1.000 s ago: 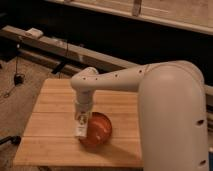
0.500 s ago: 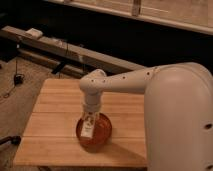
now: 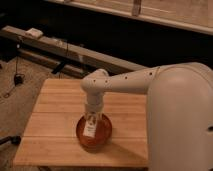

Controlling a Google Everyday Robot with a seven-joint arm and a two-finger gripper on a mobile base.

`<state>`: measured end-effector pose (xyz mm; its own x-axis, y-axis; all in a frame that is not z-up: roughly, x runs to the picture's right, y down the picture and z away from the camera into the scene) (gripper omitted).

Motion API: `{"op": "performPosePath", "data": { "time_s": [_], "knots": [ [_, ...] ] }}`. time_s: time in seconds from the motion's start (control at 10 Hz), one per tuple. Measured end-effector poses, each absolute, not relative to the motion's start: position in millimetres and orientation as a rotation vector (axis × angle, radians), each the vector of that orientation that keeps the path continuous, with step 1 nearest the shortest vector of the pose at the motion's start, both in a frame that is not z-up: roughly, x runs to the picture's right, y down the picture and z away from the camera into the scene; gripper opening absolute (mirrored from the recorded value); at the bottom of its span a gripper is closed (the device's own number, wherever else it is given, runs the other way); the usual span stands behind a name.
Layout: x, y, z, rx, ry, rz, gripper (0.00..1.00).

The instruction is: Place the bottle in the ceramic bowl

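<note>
A dim room with dark carpet lies behind a pale wooden surface (image 3: 55, 125), a long grey beam (image 3: 75, 50) crossing the floor at its 12 o'clock side. The hand (image 3: 92, 121) points straight down over the ceramic bowl (image 3: 93, 133), which sits near the surface's 6 o'clock edge. Whether the hand grips or has let go cannot be told, since the wrist hides the fingers from above. The bottle (image 3: 90, 128) shows as a pale strip directly beneath the hand, inside the bowl's rim; its neck and cap are hidden. The white arm (image 3: 150, 82) runs off toward 3 o'clock, its bulky base cut off by the frame.
</note>
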<state>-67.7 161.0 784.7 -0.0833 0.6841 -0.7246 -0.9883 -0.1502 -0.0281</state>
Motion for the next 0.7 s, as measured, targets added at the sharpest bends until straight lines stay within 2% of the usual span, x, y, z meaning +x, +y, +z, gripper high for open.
{"op": "performPosePath", "data": {
  "time_s": [0.7],
  "knots": [
    [-65.0,158.2,784.3,-0.712,0.563,1.607,0.8]
  ]
}}
